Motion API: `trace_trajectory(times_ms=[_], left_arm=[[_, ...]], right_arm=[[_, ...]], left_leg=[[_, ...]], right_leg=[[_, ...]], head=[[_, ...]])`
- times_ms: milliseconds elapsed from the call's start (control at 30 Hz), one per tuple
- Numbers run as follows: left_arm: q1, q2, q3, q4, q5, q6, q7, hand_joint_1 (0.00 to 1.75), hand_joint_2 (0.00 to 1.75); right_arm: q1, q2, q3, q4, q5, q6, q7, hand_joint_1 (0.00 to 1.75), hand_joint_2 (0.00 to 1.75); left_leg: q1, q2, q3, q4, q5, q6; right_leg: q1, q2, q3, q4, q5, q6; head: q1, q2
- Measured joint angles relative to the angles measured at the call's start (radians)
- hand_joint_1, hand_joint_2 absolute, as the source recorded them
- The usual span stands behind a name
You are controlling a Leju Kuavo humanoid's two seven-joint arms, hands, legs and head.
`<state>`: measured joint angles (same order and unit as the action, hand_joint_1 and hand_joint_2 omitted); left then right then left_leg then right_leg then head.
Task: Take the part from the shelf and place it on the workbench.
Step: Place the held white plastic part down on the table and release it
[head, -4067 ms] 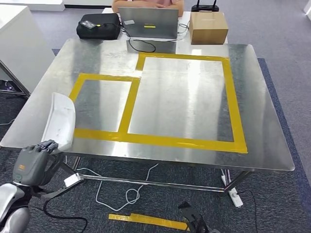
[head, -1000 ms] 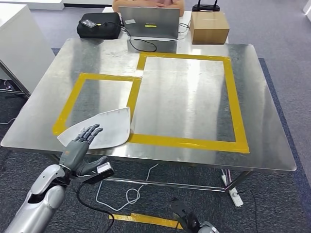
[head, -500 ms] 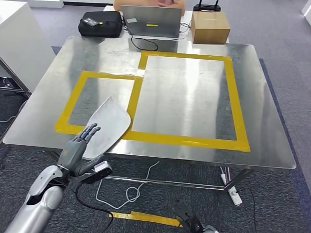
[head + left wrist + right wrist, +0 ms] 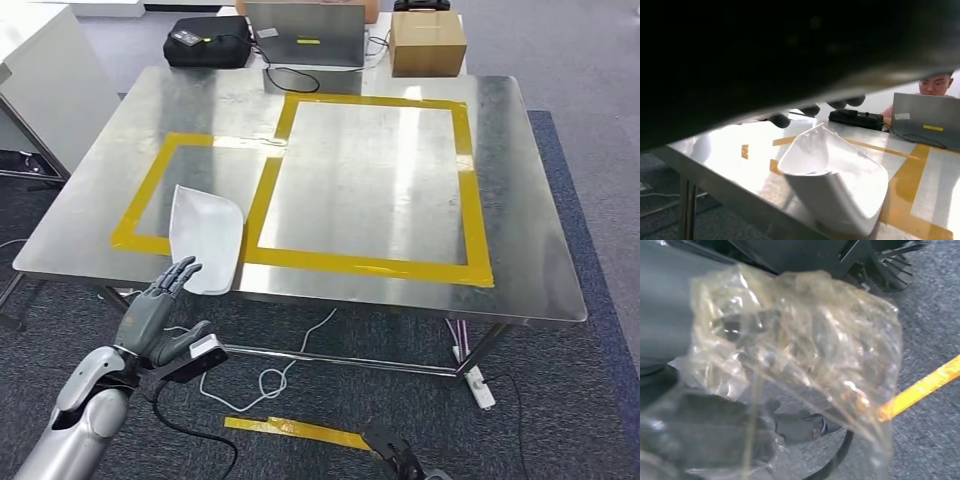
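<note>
Table (image 4: 528,240) of bright steel, marked with yellow tape (image 4: 475,190) in two frames, well ahead of the left robot hand (image 4: 155,310). White part (image 4: 205,238) lying at the near edge, across the smaller frame's corner, just beyond the fingertips and apart from them. Left robot hand released, fingers spread, holding nothing. Right robot hand: cannot tell, blurred behind a clear plastic film (image 4: 798,355).
</note>
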<state>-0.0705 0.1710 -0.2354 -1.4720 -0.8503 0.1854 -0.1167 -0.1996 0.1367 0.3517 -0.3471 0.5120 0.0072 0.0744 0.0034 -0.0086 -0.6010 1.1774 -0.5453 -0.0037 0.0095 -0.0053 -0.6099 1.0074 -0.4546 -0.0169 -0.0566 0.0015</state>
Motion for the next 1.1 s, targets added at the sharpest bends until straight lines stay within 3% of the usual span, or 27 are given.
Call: trace_trajectory(times_ms=[67,100,200,267,333,367,400,433,467,500,533,600,633,700,733,800,867,900,933,967,1033,1100], left_arm=[[0.0,0.0,0.003,-0.004,0.0,0.001,0.0,0.0,0.0],[0.0,0.001,0.005,-0.006,0.0,0.001,0.0,0.0,0.0],[0.001,0.001,0.012,-0.009,0.001,0.003,0.0,0.0,0.0],[0.002,0.001,0.014,-0.009,0.002,0.001,0.001,0.0,0.0],[0.008,0.0,0.015,-0.009,0.004,-0.001,0.007,0.0,0.0],[0.013,0.0,0.017,-0.009,0.004,-0.002,0.012,0.0,0.0],[0.019,0.0,0.019,-0.008,0.005,-0.004,0.017,0.0,0.0],[0.027,0.0,0.021,-0.007,0.005,-0.005,0.023,0.0,0.0],[0.035,0.0,0.025,-0.006,0.005,-0.006,0.028,0.0,0.0],[0.043,0.001,0.03,-0.004,0.004,-0.005,0.032,0.0,0.0],[0.051,0.001,0.036,-0.003,0.003,-0.004,0.034,0.0,0.0],[0.064,0.001,0.049,-0.002,0.0,0.0,0.038,0.0,0.0],[0.069,0.002,0.056,-0.001,-0.002,0.002,0.041,0.0,0.0],[0.086,0.004,0.072,0.0,-0.007,0.005,0.051,0.0,0.0],[0.099,0.007,0.081,0.002,-0.009,0.006,0.056,0.0,0.0],[0.129,0.015,0.101,0.008,-0.01,0.009,0.06,0.0,0.0],[0.157,0.02,0.12,0.016,-0.011,0.014,0.06,0.0,0.0],[0.169,0.021,0.128,0.02,-0.011,0.017,0.059,0.0,0.0],[0.179,0.021,0.134,0.024,-0.011,0.019,0.059,0.0,0.0],[0.187,0.021,0.14,0.028,-0.011,0.02,0.058,0.0,0.0],[0.199,0.021,0.151,0.033,-0.01,0.02,0.06,0.0,0.0],[0.22,0.018,0.17,0.044,-0.006,0.019,0.064,0.0,0.0]], right_arm=[[0.0,0.0,0.0,-0.002,-0.001,-0.002,0.0,0.0,0.0],[0.0,0.0,0.0,-0.003,-0.001,-0.002,0.0,0.0,0.0],[0.002,-0.001,0.0,-0.004,-0.002,-0.004,0.0,0.0,0.0],[0.004,-0.003,0.0,-0.004,-0.003,-0.004,0.0,0.0,0.0],[0.006,-0.005,0.0,-0.005,-0.004,-0.005,0.0,0.0,0.0],[0.007,-0.007,0.0,-0.005,-0.006,-0.005,0.0,0.0,0.0],[0.009,-0.008,0.0,-0.005,-0.007,-0.005,0.0,0.0,0.0],[0.011,-0.009,0.0,-0.005,-0.009,-0.006,0.0,0.0,0.0],[0.012,-0.01,0.0,-0.005,-0.01,-0.006,0.0,0.0,0.0],[0.013,-0.011,0.0,-0.005,-0.012,-0.007,0.001,0.0,0.0],[0.013,-0.012,0.0,-0.006,-0.014,-0.008,0.001,0.0,0.0],[0.012,-0.012,0.0,-0.009,-0.018,-0.009,0.001,0.0,0.0],[0.013,-0.012,0.0,-0.01,-0.019,-0.009,0.001,0.0,0.0],[0.015,-0.012,0.0,-0.011,-0.022,-0.01,0.003,0.0,0.0],[0.017,-0.012,0.0,-0.011,-0.024,-0.01,0.005,0.0,0.0],[0.021,-0.012,-0.001,-0.014,-0.029,-0.011,0.009,0.0,0.0],[0.027,-0.012,-0.001,-0.016,-0.033,-0.012,0.011,0.0,0.0],[0.029,-0.013,-0.002,-0.016,-0.035,-0.013,0.011,0.0,0.0],[0.031,-0.013,-0.002,-0.016,-0.036,-0.013,0.012,0.0,0.0],[0.031,-0.013,-0.002,-0.017,-0.037,-0.013,0.012,0.0,0.0],[0.031,-0.013,-0.003,-0.018,-0.04,-0.016,0.012,0.0,0.0],[0.034,-0.014,-0.004,-0.022,-0.049,-0.023,0.009,0.0,0.0]], left_leg=[[-0.011,0.004,0.091,-0.137,0.018,0.024],[-0.016,0.005,0.114,-0.176,0.017,0.03],[-0.019,0.008,0.113,-0.204,0.033,0.035],[-0.013,0.01,0.097,-0.215,0.058,0.042],[-0.01,0.011,0.069,-0.217,0.081,0.046],[-0.01,0.011,0.054,-0.216,0.092,0.045],[-0.01,0.012,0.039,-0.215,0.103,0.044],[-0.01,0.012,0.025,-0.213,0.113,0.042],[-0.009,0.012,0.011,-0.211,0.122,0.038],[-0.008,0.012,-0.001,-0.207,0.13,0.034],[-0.008,0.012,-0.013,-0.203,0.136,0.03],[-0.009,0.011,-0.029,-0.192,0.149,0.02],[-0.01,0.011,-0.033,-0.189,0.156,0.014],[-0.008,0.01,-0.038,-0.186,0.165,0.004],[-0.007,0.01,-0.044,-0.179,0.152,-0.002],[-0.002,0.009,-0.067,-0.109,0.072,-0.014],[0.002,0.009,-0.1,0.026,-0.022,-0.024],[0.004,0.009,-0.107,0.08,-0.042,-0.026],[0.005,0.009,-0.101,0.106,-0.04,-0.027],[0.006,0.009,-0.079,0.094,-0.021,-0.027],[0.007,0.009,0.009,-0.019,0.022,-0.023],[0.004,0.009,0.098,-0.153,0.027,-0.013]], right_leg=[[0.007,-0.001,-0.01,0.001,0.014,0.003],[0.007,-0.002,-0.013,0.0,0.021,0.007],[0.003,-0.002,-0.02,-0.002,0.035,0.022],[0.003,0.001,-0.043,0.037,-0.015,0.033],[-0.002,0.004,-0.081,0.15,-0.112,0.043],[-0.005,0.004,-0.094,0.215,-0.146,0.047],[-0.008,0.004,-0.098,0.263,-0.157,0.05],[-0.01,0.004,-0.088,0.281,-0.145,0.054],[-0.012,0.004,-0.059,0.26,-0.116,0.056],[-0.014,0.004,-0.013,0.206,-0.086,0.058],[-0.016,0.005,0.042,0.131,-0.074,0.059],[-0.016,0.01,0.128,0.001,-0.086,0.055],[-0.014,0.012,0.145,-0.029,-0.097,0.05],[-0.013,0.011,0.135,-0.036,-0.09,0.034],[-0.014,0.01,0.129,-0.035,-0.082,0.023],[-0.016,0.007,0.112,-0.036,-0.062,0.004],[-0.014,0.004,0.087,-0.032,-0.043,-0.002],[-0.013,0.003,0.074,-0.029,-0.035,-0.002],[-0.013,0.001,0.061,-0.024,-0.029,-0.001],[-0.012,-0.001,0.047,-0.019,-0.023,0.0],[-0.012,-0.003,0.024,-0.009,-0.011,0.004],[-0.009,-0.002,0.011,-0.006,0.002,0.013]], head=[[0.001,0.0],[0.001,0.0],[-0.001,0.0],[0.002,0.0],[0.006,0.0],[0.007,0.0],[0.007,0.0],[0.007,0.0],[0.007,0.0],[0.007,0.0],[0.007,0.0],[0.006,0.0],[0.005,0.0],[0.005,0.0],[0.005,0.0],[0.001,0.0],[-0.002,0.0],[-0.002,0.0],[-0.002,0.0],[-0.002,0.0],[-0.002,0.0],[-0.002,0.0]])
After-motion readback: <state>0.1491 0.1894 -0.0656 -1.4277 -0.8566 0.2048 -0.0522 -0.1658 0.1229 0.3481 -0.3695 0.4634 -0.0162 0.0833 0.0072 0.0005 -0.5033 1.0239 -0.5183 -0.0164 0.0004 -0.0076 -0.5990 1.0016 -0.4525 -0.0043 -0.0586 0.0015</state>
